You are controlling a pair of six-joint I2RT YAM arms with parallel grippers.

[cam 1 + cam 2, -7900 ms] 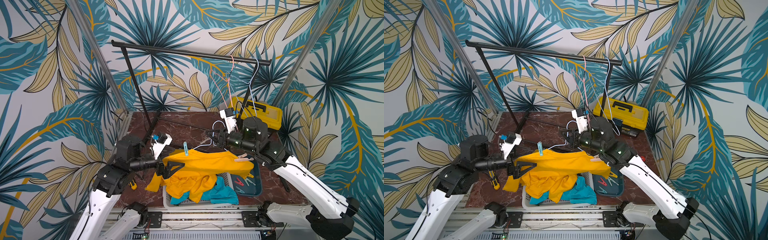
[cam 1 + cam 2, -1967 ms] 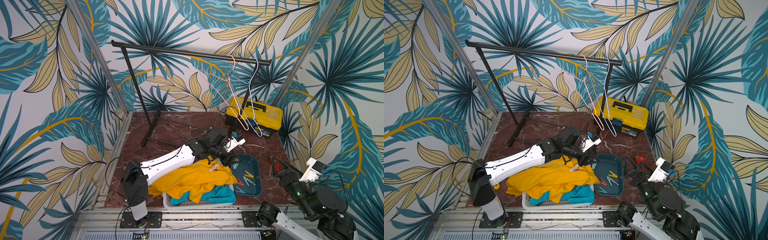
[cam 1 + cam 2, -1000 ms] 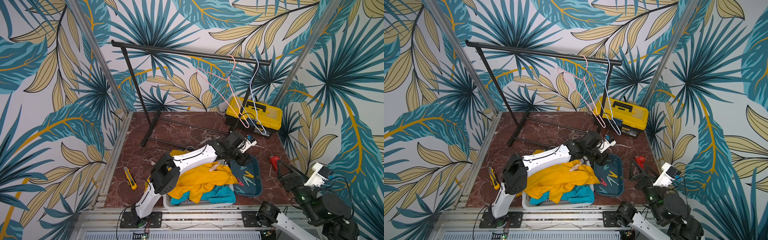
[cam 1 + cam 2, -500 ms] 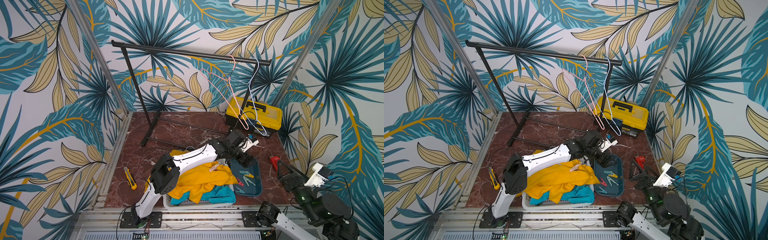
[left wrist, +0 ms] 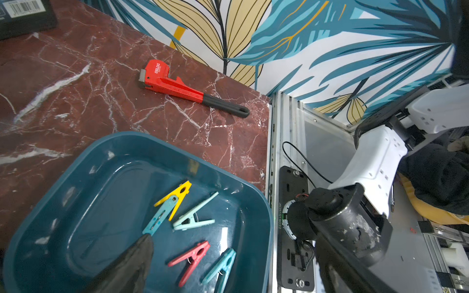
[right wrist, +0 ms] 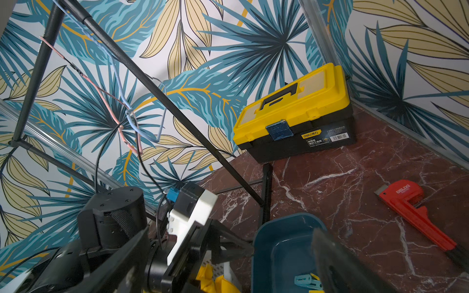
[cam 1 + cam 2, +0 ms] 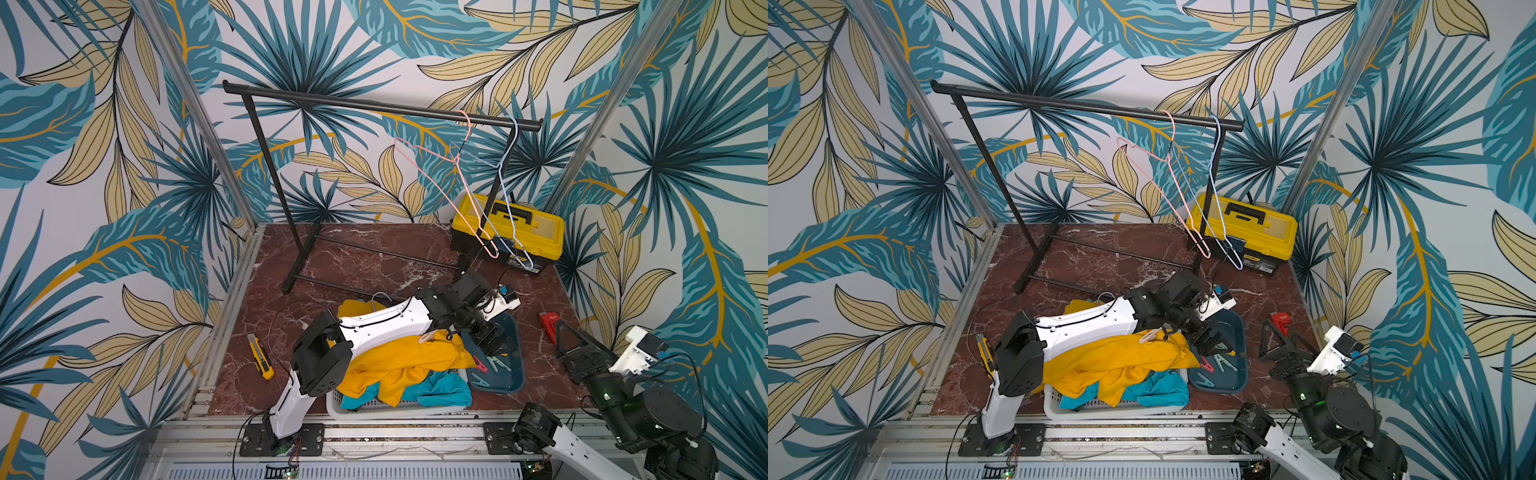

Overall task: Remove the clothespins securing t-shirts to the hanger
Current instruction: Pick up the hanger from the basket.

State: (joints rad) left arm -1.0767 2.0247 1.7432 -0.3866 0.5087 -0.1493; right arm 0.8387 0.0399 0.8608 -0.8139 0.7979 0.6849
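- Step in hand: drop-off; left gripper (image 7: 490,341) hangs over the tray (image 5: 76,162), jaws spread, empty
- Five clothespins (image 5: 175,200) lie in the tray; a tan clothespin (image 7: 428,337) is clipped to the yellow t-shirt (image 7: 399,361) in the basket (image 7: 374,411)
- Idle: right gripper (image 7: 565,334) sits well apart, jaws spread, empty
- Next move, as judged: squeeze the tan clothespin's handles, pull it free

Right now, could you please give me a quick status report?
Left gripper open over the tray; right gripper open, empty, apart. Five clothespins in tray; tan clothespin on the yellow t-shirt. Left arm lies across that shirt.
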